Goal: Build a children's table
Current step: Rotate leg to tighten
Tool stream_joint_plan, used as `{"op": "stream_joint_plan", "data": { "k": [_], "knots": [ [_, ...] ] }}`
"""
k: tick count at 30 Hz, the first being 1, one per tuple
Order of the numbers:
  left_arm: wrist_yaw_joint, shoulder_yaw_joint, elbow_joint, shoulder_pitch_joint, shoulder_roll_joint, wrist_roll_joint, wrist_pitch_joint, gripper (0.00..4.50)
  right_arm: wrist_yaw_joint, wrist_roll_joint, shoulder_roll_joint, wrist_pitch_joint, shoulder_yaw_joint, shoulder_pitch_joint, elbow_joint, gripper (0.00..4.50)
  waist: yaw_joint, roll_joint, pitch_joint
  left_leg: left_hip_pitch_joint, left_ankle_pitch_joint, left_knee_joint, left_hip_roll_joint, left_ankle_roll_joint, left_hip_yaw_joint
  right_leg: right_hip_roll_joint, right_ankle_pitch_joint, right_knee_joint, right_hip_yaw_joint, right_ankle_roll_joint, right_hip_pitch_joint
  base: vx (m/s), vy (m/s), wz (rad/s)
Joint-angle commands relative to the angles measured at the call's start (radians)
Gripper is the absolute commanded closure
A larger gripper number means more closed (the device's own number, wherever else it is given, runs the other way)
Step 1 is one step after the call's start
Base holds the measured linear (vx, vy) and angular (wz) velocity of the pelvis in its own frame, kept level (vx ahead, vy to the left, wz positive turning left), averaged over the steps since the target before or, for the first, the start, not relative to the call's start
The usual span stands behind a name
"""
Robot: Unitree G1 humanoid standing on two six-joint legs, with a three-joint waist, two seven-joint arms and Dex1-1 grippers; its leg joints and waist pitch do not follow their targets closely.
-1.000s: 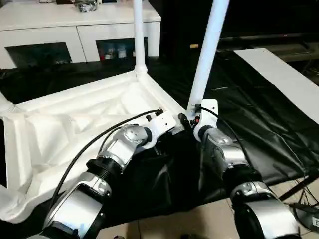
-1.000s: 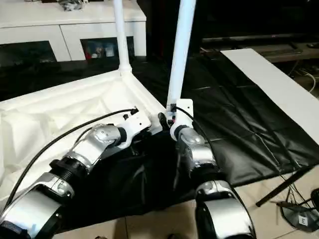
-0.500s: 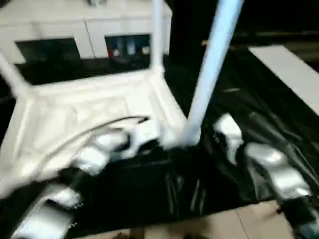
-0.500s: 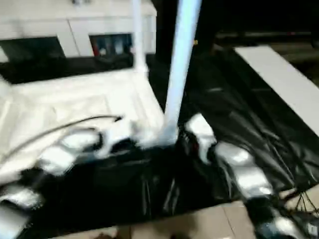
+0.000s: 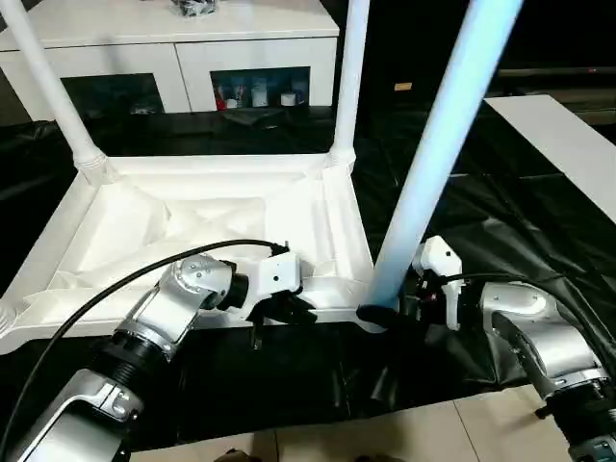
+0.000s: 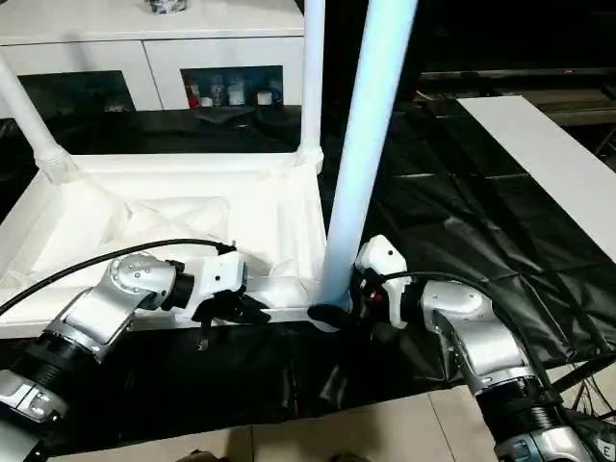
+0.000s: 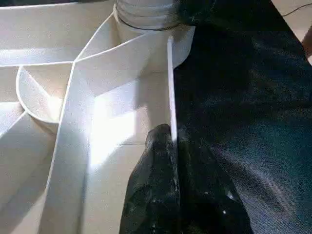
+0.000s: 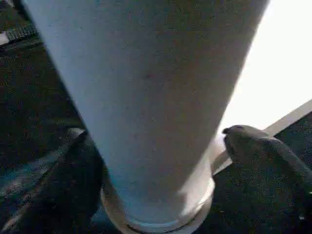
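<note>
My right end effector (image 6: 332,313) sits at the base of the near leg (image 5: 438,154), lower middle of the head view; in its wrist view one black finger (image 8: 263,151) lies on each side of the tube, spread about as wide as the tube, close against it. I can't tell if they press on it. My left end effector (image 5: 284,310), lower center-left, is pinched on the near rim of the table top (image 5: 192,221); its wrist view shows the dark fingers (image 7: 161,180) straddling that thin white edge. The top lies upside down, ribs up, on black sheeting (image 5: 500,221), filling the left and middle of the frame. Two more legs (image 5: 348,77) stand upright in the far corners. A white cabinet (image 5: 173,38) runs across the upper left.
</note>
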Motion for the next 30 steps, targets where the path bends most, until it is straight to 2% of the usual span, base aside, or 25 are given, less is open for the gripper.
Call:
{"op": "stream_joint_plan", "data": {
  "k": [1,5,9,11,14,16,17,18,19,23,24,26,27,28,30],
  "knots": [
    [-0.016,0.014,-0.052,0.0,-0.003,-0.029,-0.007,4.5,0.012,0.004,-0.014,0.013,0.003,-0.008,-0.004,0.69,0.0,-0.015,-0.068,0.02,-0.246,-0.076,0.055,0.054,-0.025,-0.057,-0.334,-0.064,0.042,-0.199,0.046,0.0,0.0,0.0],
    [-0.016,0.014,-0.053,0.001,0.0,-0.027,-0.007,4.5,0.022,0.006,-0.012,0.019,-0.002,-0.008,0.0,1.0,0.0,-0.014,-0.07,0.018,-0.215,-0.073,0.054,0.071,-0.024,-0.055,-0.283,-0.058,0.041,-0.215,0.049,0.0,0.0,0.0],
    [-0.018,0.014,-0.055,0.002,0.001,-0.028,-0.001,4.5,0.029,0.007,-0.012,0.027,-0.002,-0.005,0.006,1.23,0.001,-0.014,-0.069,0.019,-0.225,-0.073,0.054,0.068,-0.024,-0.056,-0.315,-0.061,0.04,-0.208,0.048,0.0,0.0,0.0],
    [-0.019,0.013,-0.054,0.003,0.003,-0.027,0.0,4.5,0.03,0.004,-0.011,0.029,-0.001,-0.002,0.009,1.51,0.0,-0.014,-0.069,0.019,-0.227,-0.073,0.054,0.065,-0.025,-0.055,-0.321,-0.062,0.04,-0.205,0.048,0.0,0.0,0.0],
    [0.008,0.016,-0.044,0.006,0.002,-0.013,-0.003,4.5,-0.041,-0.029,0.011,0.035,-0.009,-0.008,0.046,1.71,-0.001,-0.014,-0.069,0.019,-0.229,-0.073,0.054,0.061,-0.025,-0.055,-0.325,-0.062,0.04,-0.204,0.047,0.0,0.0,0.0],
    [0.107,0.02,-0.003,-0.006,-0.027,0.031,0.001,4.5,-0.286,-0.098,0.084,0.055,-0.052,-0.056,0.151,1.77,-0.012,-0.012,-0.068,0.018,-0.235,-0.075,0.051,0.042,-0.026,-0.052,-0.333,-0.062,0.039,-0.205,0.043,0.0,0.0,0.0],
    [0.107,0.02,-0.003,-0.006,-0.027,0.031,0.001,4.5,-0.286,-0.098,0.084,0.055,-0.052,-0.056,0.151,1.81,-0.018,-0.012,-0.066,0.013,-0.243,-0.077,0.049,0.033,-0.028,-0.051,-0.347,-0.063,0.037,-0.199,0.045,0.0,0.0,0.0],
    [0.195,0.03,0.04,-0.025,-0.063,0.056,0.02,4.5,-0.411,-0.085,0.147,0.095,-0.098,-0.089,0.201,1.81,-0.024,-0.01,-0.067,0.015,-0.271,-0.078,0.047,0.014,-0.032,-0.053,-0.392,-0.067,0.034,-0.187,0.047,0.0,0.0,0.0],
    [0.209,0.033,0.047,-0.028,-0.07,0.058,0.022,4.5,-0.429,-0.084,0.156,0.1,-0.105,-0.095,0.208,1.82,-0.029,-0.012,-0.069,0.022,-0.295,-0.076,0.047,0.001,-0.032,-0.053,-0.409,-0.071,0.034,-0.179,0.041,0.0,0.0,0.0],
    [0.389,0.049,0.153,-0.095,-0.165,0.093,0.058,4.5,-0.688,-0.1,0.264,0.13,-0.156,-0.173,0.335,1.85,-0.041,-0.013,-0.067,0.025,-0.328,-0.076,0.044,-0.005,-0.033,-0.053,-0.461,-0.081,0.033,-0.161,0.036,0.0,0.0,0.0],
    [0.493,0.058,0.212,-0.133,-0.21,0.113,0.063,4.5,-0.807,-0.091,0.313,0.121,-0.188,-0.214,0.412,1.85,-0.042,-0.012,-0.067,0.025,-0.333,-0.074,0.042,-0.006,-0.033,-0.053,-0.469,-0.083,0.032,-0.16,0.034,0.0,0.0,0.0],
    [0.541,0.067,0.242,-0.153,-0.238,0.115,0.07,4.5,-0.88,-0.074,0.343,0.108,-0.215,-0.24,0.462,1.85,-0.044,-0.013,-0.071,0.028,-0.331,-0.072,0.041,-0.013,-0.033,-0.053,-0.46,-0.085,0.032,-0.16,0.035,0.0,0.0,0.0],
    [0.61,0.079,0.29,-0.184,-0.28,0.128,0.069,4.5,-0.985,-0.039,0.392,0.083,-0.267,-0.286,0.548,1.85,-0.041,-0.011,-0.071,0.025,-0.321,-0.075,0.043,-0.008,-0.035,-0.055,-0.436,-0.084,0.032,-0.162,0.037,0.0,0.0,0.0],
    [0.634,0.08,0.308,-0.196,-0.294,0.136,0.066,4.5,-1.027,-0.026,0.411,0.067,-0.286,-0.305,0.583,1.85,-0.044,-0.01,-0.07,0.027,-0.331,-0.072,0.041,-0.006,-0.033,-0.055,-0.437,-0.085,0.032,-0.166,0.031,0.0,0.0,0.0],
    [0.643,0.078,0.324,-0.208,-0.312,0.141,0.066,4.5,-1.046,-0.022,0.433,0.025,-0.29,-0.335,0.628,1.86,-0.041,-0.01,-0.072,0.024,-0.323,-0.073,0.041,-0.002,-0.033,-0.055,-0.41,-0.083,0.03,-0.168,0.037,0.0,0.0,0.0]
  ]
}}
